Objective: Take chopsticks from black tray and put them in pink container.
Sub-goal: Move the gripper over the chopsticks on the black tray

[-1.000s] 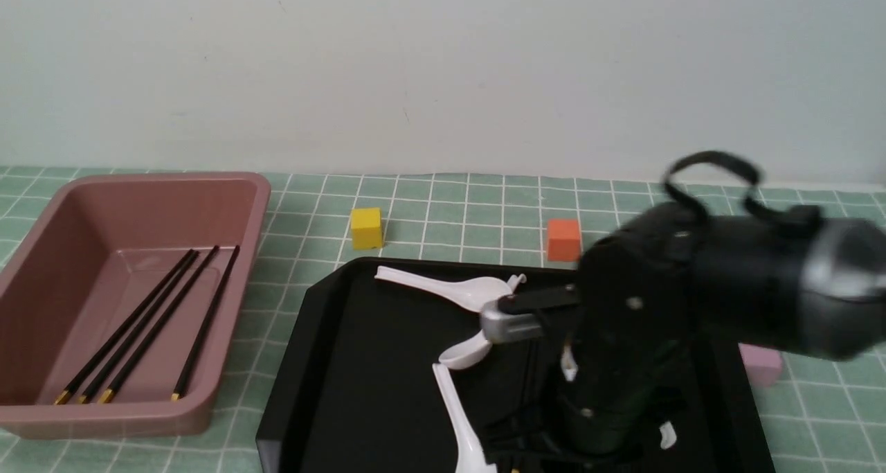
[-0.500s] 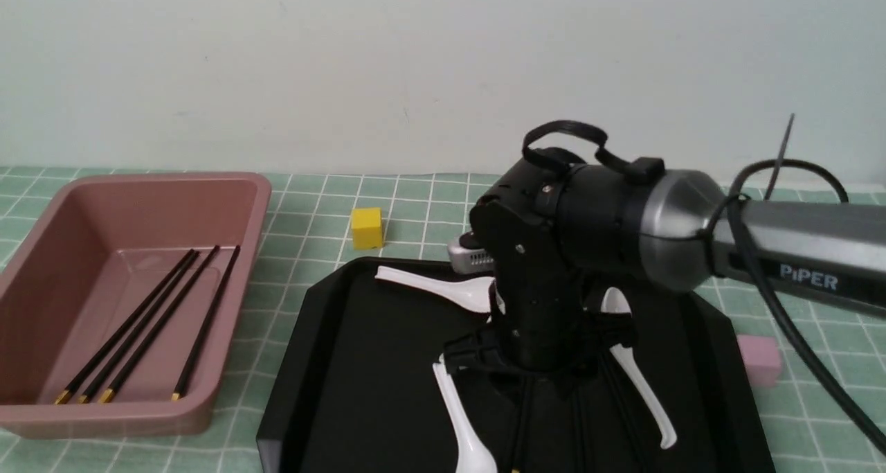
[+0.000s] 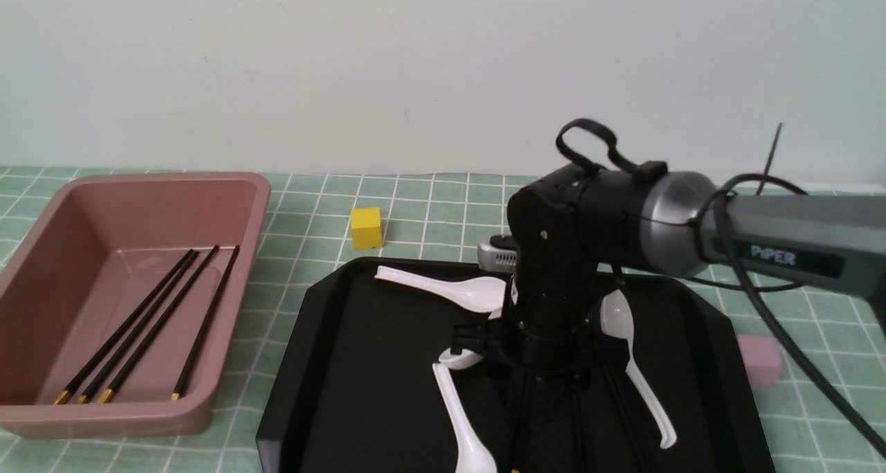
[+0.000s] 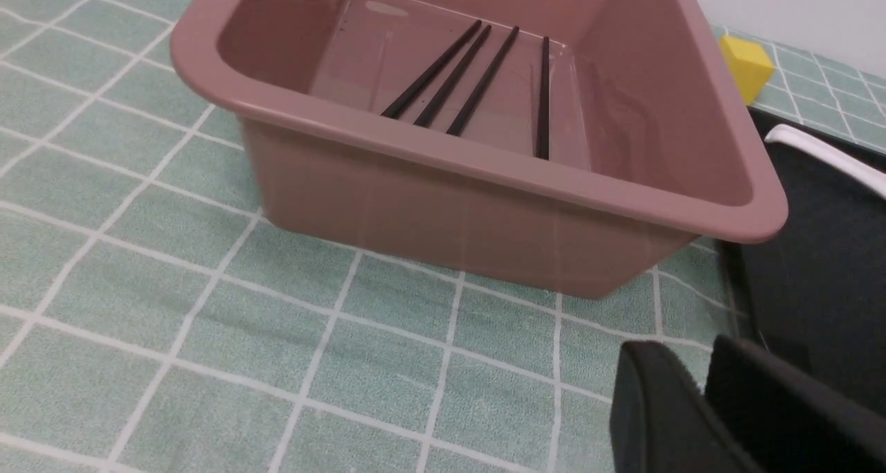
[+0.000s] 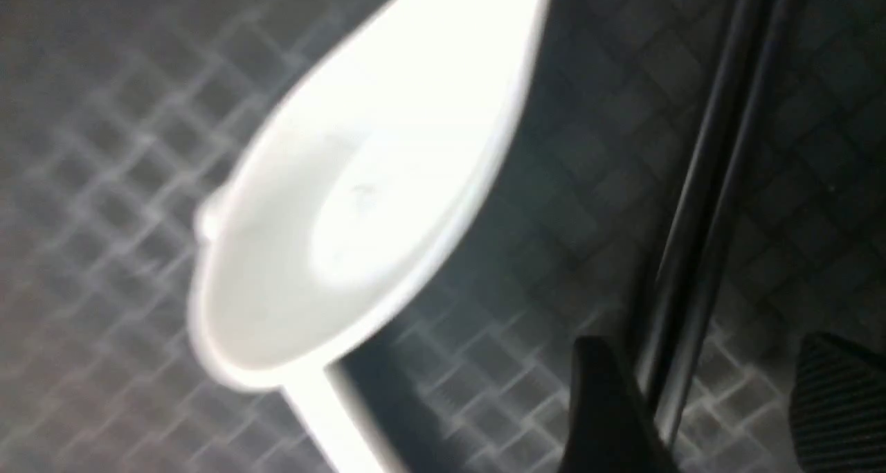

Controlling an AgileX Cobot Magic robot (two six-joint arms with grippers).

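Black chopsticks (image 5: 700, 251) lie between the parted fingers of the right gripper (image 5: 713, 352); whether the left gripper (image 4: 685, 352) is clenched, I can't tell.

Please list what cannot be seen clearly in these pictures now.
- Spoon: front view, partly behind the right arm.
- Tray: front view, near side cut by the bottom edge.
- Left gripper's tips: left wrist view, blurred.
- Chopsticks: right wrist view, ends cut by the top edge.
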